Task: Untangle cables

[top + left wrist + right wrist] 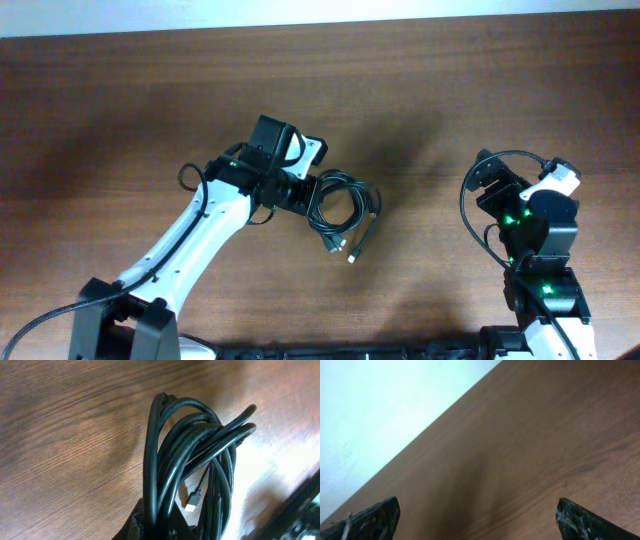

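Holding: the left tool (298,192) is pinched tight on the near edge of the cables (345,183), I'd say to anchor the bundle while strands get drawn out.
Cables: one tangled coil fanning out ahead of that tool's fingertips, over the tabletop (120,110); nothing separated yet.
Plugs (352,256): a few loose ends trail beyond the coil's far side, easy pickings.
Right tool (477,520): spread wide and empty, well apart from the bundle, bare wood ahead of it; probably free to take a loose end.

No text, label, brand, number or sign is readable in any view, neither on the cables (160,475) nor on the wooden tabletop (65,435).
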Available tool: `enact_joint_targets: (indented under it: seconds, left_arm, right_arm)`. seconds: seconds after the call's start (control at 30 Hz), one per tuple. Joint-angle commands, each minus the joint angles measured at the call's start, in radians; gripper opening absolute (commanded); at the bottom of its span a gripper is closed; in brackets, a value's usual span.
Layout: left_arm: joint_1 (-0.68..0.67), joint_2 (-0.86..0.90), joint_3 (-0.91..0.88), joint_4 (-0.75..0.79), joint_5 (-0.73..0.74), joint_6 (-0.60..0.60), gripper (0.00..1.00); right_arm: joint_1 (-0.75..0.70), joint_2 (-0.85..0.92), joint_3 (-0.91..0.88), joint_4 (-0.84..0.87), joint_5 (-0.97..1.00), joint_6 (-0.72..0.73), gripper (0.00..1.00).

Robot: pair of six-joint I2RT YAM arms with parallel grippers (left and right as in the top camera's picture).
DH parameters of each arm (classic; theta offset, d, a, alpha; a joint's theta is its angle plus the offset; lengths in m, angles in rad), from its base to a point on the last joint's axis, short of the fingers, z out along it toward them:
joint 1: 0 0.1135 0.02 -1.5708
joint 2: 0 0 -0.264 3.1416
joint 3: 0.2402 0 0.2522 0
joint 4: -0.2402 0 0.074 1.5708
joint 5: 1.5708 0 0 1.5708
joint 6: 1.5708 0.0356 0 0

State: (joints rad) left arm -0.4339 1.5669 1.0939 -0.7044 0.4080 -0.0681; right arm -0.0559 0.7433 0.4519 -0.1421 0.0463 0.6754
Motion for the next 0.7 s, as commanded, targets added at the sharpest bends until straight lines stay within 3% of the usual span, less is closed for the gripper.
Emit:
enact_joint_targets:
  seconds: [0.0, 0.1, 0.27, 0.33, 0.37, 0.4, 0.53, 0.67]
  left_arm:
    - [-0.013, -0.025, 0.006, -0.027, 0.019, 0.201, 0.0]
    - [-0.013, -0.025, 0.006, -0.026, -0.004, 0.289, 0.0]
    - [-0.013, -0.025, 0.006, -0.004, -0.023, 0.482, 0.0]
    - [-0.013, -0.025, 0.006, -0.004, -0.008, 0.535, 0.0]
    - [-0.013, -0.025, 0.009, -0.004, 0.089, 0.574, 0.0]
    - [-0.013, -0.025, 0.011, -0.004, 0.166, 0.584, 0.0]
    - [-0.013, -0.025, 0.013, 0.001, 0.38, 0.653, 0.0]
    - [-0.013, -0.025, 0.013, 0.014, 0.494, 0.652, 0.0]
  right_arm:
    - [-0.005, 0.0, 0.003, -0.033, -0.011, -0.014, 0.99]
    - [-0.003, 0.0, 0.003, -0.105, -0.033, -0.013, 0.99]
    - [-0.003, 0.011, 0.003, -0.21, -0.366, -0.018, 0.99]
    - [-0.003, 0.024, 0.003, -0.206, -0.473, -0.11, 0.99]
    - [-0.003, 0.047, 0.003, -0.2, -0.602, -0.254, 0.99]
    - [-0.003, 0.06, 0.003, -0.198, -0.656, -0.309, 0.98]
    - [-0.003, 0.12, 0.003, -0.178, -0.813, -0.43, 0.98]
    - [-0.003, 0.233, 0.003, -0.071, -1.077, -0.509, 0.98]
